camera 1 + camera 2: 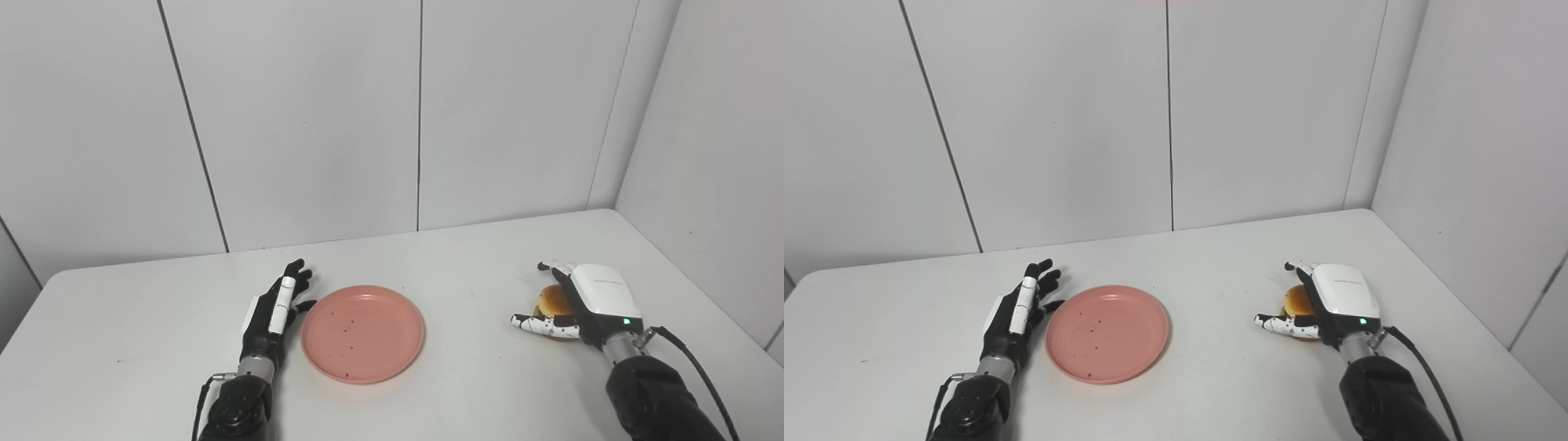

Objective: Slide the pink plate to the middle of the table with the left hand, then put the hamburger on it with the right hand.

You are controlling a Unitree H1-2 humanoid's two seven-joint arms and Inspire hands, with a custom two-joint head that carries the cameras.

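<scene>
The pink plate (pixel 362 334) lies flat on the white table (pixel 465 269), a little left of the middle, with a few dark crumbs on it. My left hand (pixel 275 312) is open, fingers stretched out, flat beside the plate's left rim, its thumb tip close to the rim. The hamburger (pixel 554 300) sits on the table at the right. My right hand (pixel 582 303) is around it from the right, fingers curved past its far side and thumb stretched along its near side. The fingers are still spread, and the hand hides much of the bun.
White wall panels stand behind the table and along its right side. A black cable (pixel 692 361) runs from my right wrist along the forearm. The table's rounded corners show at the back left and back right.
</scene>
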